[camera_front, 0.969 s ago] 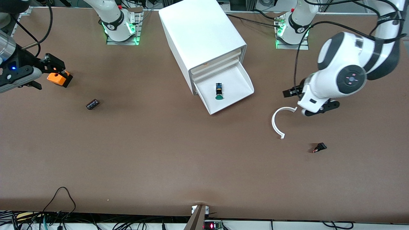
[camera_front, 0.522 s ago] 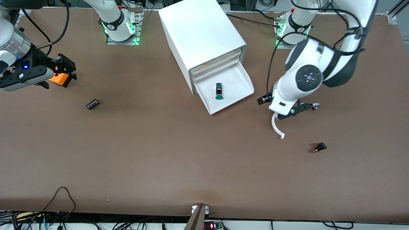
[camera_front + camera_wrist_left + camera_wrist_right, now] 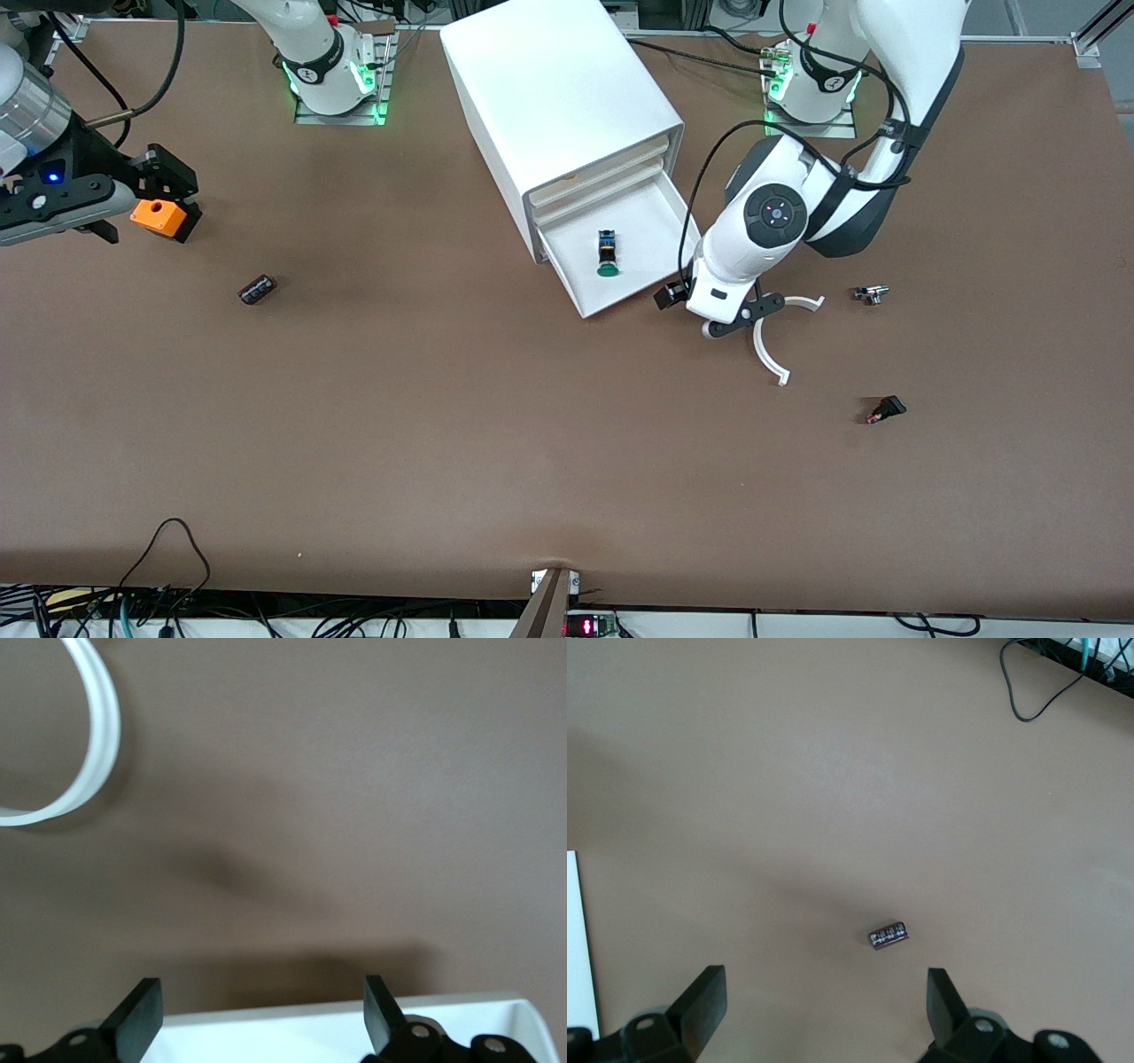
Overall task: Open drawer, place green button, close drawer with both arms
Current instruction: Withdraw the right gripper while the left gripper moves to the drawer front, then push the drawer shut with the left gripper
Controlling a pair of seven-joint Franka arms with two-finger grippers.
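Only front view shows button [image 3: 607,253].

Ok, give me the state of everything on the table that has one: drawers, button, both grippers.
Lowest white tray drawer: pulled open.
Upper drawers of the white cabinet: shut.
Green-capped push button: lying in the open drawer.
Left gripper: open, empty, at the open drawer's front edge.
Right gripper: open, empty, high over the table.
Curved white strip: lying on the table.
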